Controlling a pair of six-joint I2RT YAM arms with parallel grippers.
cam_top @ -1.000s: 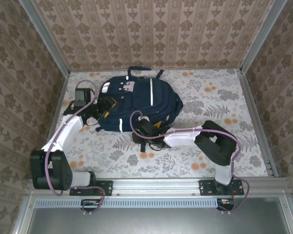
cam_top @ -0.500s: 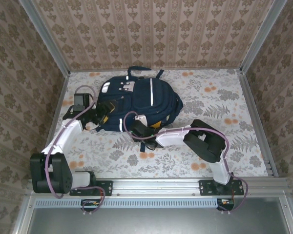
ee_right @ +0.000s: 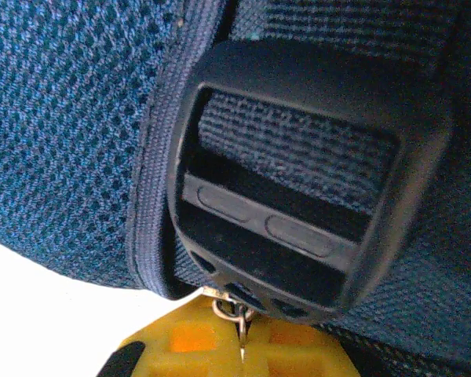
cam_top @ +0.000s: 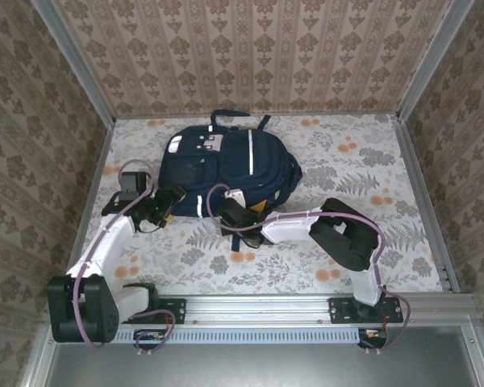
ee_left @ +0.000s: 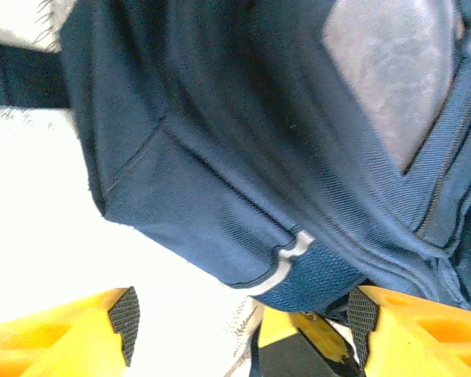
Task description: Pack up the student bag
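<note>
The navy student bag (cam_top: 230,161) lies flat at the back left of the table, with its white stripes up. My left gripper (cam_top: 169,200) is open just off the bag's near left corner. In the left wrist view its black pads (ee_left: 124,314) stand wide apart, and the bag's corner with a white stripe (ee_left: 286,255) hangs between and beyond them. My right gripper (cam_top: 226,207) is at the bag's near edge. Its yellow fingers (ee_right: 243,349) are pressed together on a small metal zipper pull (ee_right: 237,308), just under a black strap buckle (ee_right: 298,181).
The floral tablecloth (cam_top: 347,169) lies bare to the right of the bag and along the near side. Patterned walls close in the back and both sides. A metal rail (cam_top: 258,306) runs along the near edge.
My left gripper has pulled back off the bag's left side toward the near left. The right gripper stayed at the bag's near edge.
</note>
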